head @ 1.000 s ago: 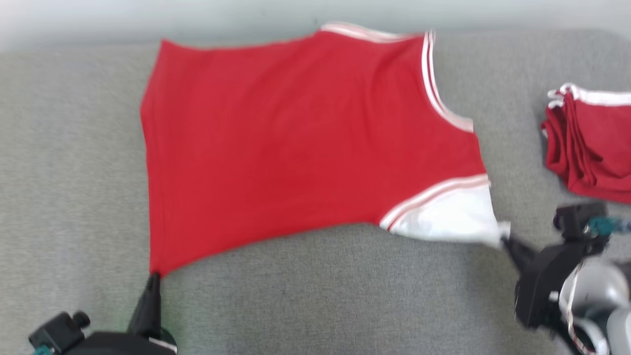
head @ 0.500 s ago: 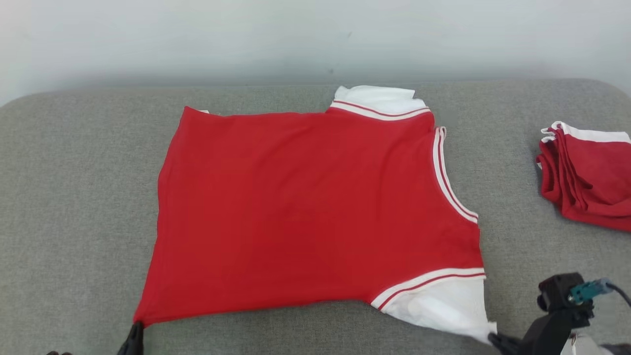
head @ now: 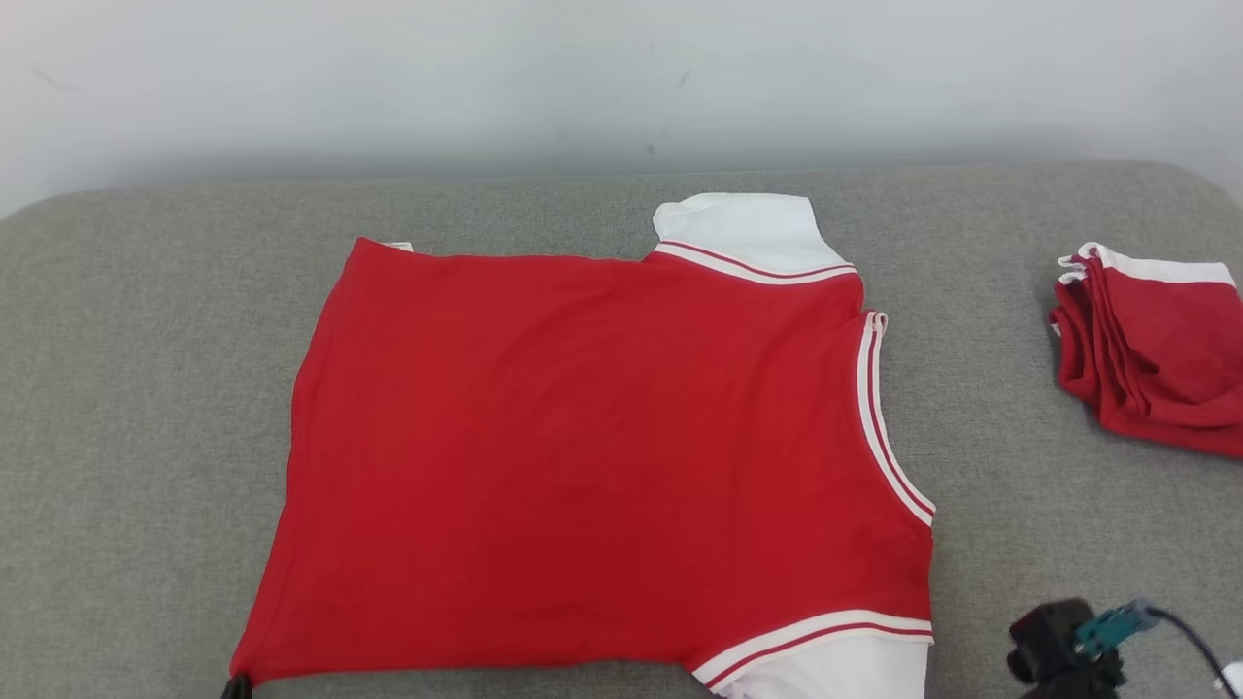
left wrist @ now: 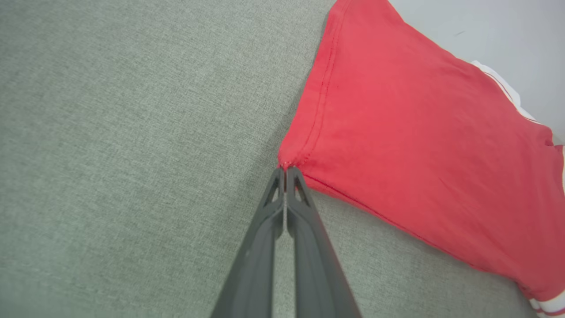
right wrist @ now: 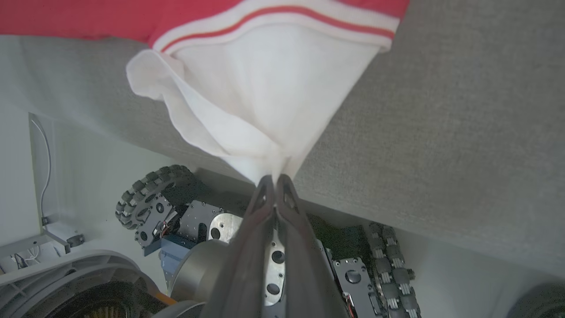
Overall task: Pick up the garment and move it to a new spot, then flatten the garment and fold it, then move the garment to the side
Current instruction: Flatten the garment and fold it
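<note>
We look down on a wide counter (head: 146, 388) covered in grey woven fabric, its far corners rounded, running back to a pale wall (head: 583, 78). The garment (head: 583, 456), a red shirt with white sleeves and red-and-white striped trim, lies spread flat across the middle of the counter, with its hem toward the robot's left and its neckline toward the robot's right. Its far sleeve (head: 743, 228) lies flat beyond the red body. Its near sleeve (right wrist: 265, 88) is drawn over the counter's near edge into a narrowing cone of white cloth.

Well apart from the garment, at the right end of the counter, sits a stack of folded red garments (head: 1156, 359) with white edging. In the right wrist view, below the counter's edge, we see the robot's wheeled base (right wrist: 150, 198), with a studded roller wheel and drilled metal plates.

The left jaws are pressed together on the near hem corner (left wrist: 289, 161), the red cloth puckering where the two dark fingers (left wrist: 260, 238) meet. We cannot tell whether the tips touch the counter. In the head view just a dark tip shows at the bottom edge, under that corner.

The right jaws are likewise pinched tight, holding the gathered tip of the near sleeve just past the counter's edge. In the head view a black camera block with a teal plug (head: 1068, 646) sits at the lower right, beside the near sleeve.
</note>
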{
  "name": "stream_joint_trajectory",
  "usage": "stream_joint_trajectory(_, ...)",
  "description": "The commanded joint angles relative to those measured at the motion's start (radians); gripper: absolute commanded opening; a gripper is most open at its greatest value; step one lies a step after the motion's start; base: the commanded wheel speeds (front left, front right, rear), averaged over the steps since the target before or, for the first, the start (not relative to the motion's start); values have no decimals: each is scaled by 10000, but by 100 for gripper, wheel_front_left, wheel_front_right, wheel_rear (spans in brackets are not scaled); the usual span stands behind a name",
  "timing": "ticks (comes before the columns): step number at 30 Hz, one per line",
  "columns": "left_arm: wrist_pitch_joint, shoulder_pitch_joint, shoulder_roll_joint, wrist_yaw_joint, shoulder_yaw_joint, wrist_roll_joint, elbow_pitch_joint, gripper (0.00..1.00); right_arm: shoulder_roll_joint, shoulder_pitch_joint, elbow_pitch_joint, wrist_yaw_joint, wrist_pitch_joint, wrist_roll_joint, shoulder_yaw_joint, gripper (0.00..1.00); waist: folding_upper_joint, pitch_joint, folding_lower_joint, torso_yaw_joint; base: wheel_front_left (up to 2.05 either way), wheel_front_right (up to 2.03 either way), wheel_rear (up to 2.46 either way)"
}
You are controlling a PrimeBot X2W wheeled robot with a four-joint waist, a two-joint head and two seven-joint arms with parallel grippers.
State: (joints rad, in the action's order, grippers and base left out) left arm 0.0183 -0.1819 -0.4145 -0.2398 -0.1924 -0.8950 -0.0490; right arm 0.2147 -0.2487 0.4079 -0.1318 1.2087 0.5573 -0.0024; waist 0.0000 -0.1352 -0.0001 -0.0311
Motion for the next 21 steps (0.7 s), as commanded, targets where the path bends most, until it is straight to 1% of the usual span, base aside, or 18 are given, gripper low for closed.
stream_joint_trajectory(1, -89, -24, -69, -51, 28, 183, -114, 0, 103, 263, 132, 26, -328, 138, 32, 0, 0, -28, 1, 2, 0, 0, 0)
stream_joint_trajectory(3, -102, 142, -151, -38, -30, 283, -231, 0, 395, 657, 193, 26, -917, 170, 202, 0, 0, -71, 1, 12, 0, 0, 0)
stream_joint_trajectory(6, -40, 447, -214, -149, -130, 506, -345, 0, 1082, 1247, 34, 26, -1941, -192, 449, 0, 0, -163, 1, 63, 0, 0, 0)
stream_joint_trajectory(7, -18, 553, -215, -171, -156, 562, -391, 0, 1222, 1520, -3, 26, -2363, -292, 536, 0, 0, -218, 1, 84, 0, 0, 0)
stream_joint_trajectory(11, 158, 1162, -211, -341, -406, 859, -377, 0, 1914, 2343, -548, 24, -3550, -516, 1058, 0, 0, -383, 1, 223, 0, 0, 0)
stream_joint_trajectory(14, 248, 1716, -161, -417, -613, 1126, -205, 0, 2194, 3052, -937, 24, -4321, -634, 1315, 0, 0, -562, 1, 343, 0, 0, 0)
stream_joint_trajectory(21, 327, 3028, 134, -581, -918, 1488, 345, 0, 2572, 4378, -1994, 24, -5866, -1033, 1644, 0, 0, -959, 1, 697, 0, 0, 0)
